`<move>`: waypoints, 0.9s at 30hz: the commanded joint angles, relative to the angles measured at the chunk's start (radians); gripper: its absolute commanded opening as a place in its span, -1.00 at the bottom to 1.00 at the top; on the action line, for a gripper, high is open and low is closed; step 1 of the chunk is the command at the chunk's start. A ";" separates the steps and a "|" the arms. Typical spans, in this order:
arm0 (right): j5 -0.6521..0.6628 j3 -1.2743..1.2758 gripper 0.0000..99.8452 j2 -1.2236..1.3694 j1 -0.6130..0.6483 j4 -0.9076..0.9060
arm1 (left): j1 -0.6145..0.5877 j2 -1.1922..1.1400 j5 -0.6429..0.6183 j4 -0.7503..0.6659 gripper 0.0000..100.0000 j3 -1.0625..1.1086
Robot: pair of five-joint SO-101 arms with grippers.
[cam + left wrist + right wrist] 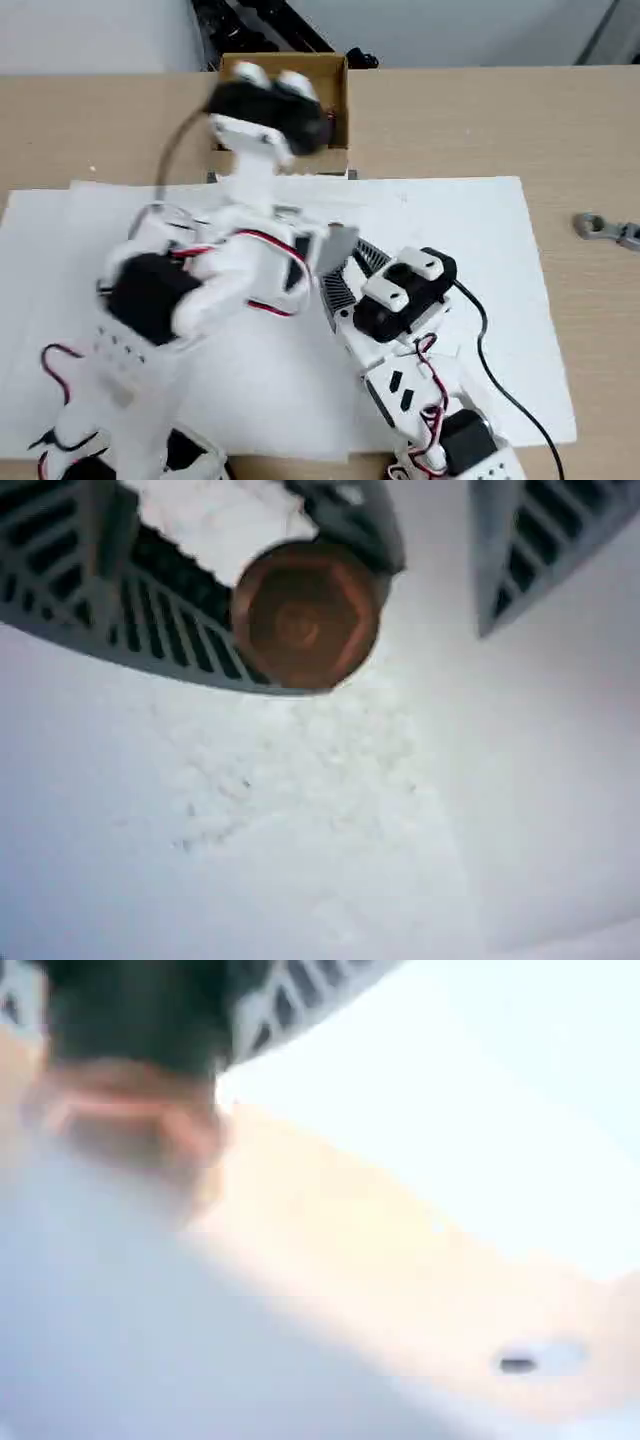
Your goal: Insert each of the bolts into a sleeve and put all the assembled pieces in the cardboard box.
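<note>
- One bolt can be counted: copper-coloured, with its six-sided head turned toward the left wrist camera.
- The left gripper is spread wide. The bolt touches the end of one grey ribbed finger and sits well apart from the other, so nothing pinches it.
- A grey piece lies just behind the bolt head, against the same finger. Whether it is a sleeve cannot be told.
- There are overlapping sheets of white paper, and they lie under the left gripper and the bolt.
- There is one cardboard box, at the far edge of the paper and well beyond the left gripper.
- The right gripper hangs over the paper, blurred. Whether it is spread or pinching something cannot be told.
- In the right wrist view a brownish shape sits just beside that gripper's dark body, too blurred to name.
- One wrench lies on the bare table, off the paper and well apart from both grippers.
</note>
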State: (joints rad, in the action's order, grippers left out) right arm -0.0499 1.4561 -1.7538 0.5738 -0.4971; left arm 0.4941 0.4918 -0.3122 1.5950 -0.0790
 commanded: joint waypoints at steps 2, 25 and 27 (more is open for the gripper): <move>0.003 -0.153 -0.99 0.097 -0.039 0.031 | -0.040 0.025 0.000 0.074 -0.55 -0.116; 0.000 -1.066 -0.99 1.442 -0.125 0.383 | -0.529 0.071 0.272 0.149 -0.99 -0.131; 0.000 -1.157 -0.99 1.555 -0.125 0.392 | -0.549 0.103 0.273 0.135 -0.99 -0.074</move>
State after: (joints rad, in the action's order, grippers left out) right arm -0.0499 0.4726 -0.3207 0.4634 -0.1442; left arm -0.0292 0.5439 -0.0483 1.7346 -0.1987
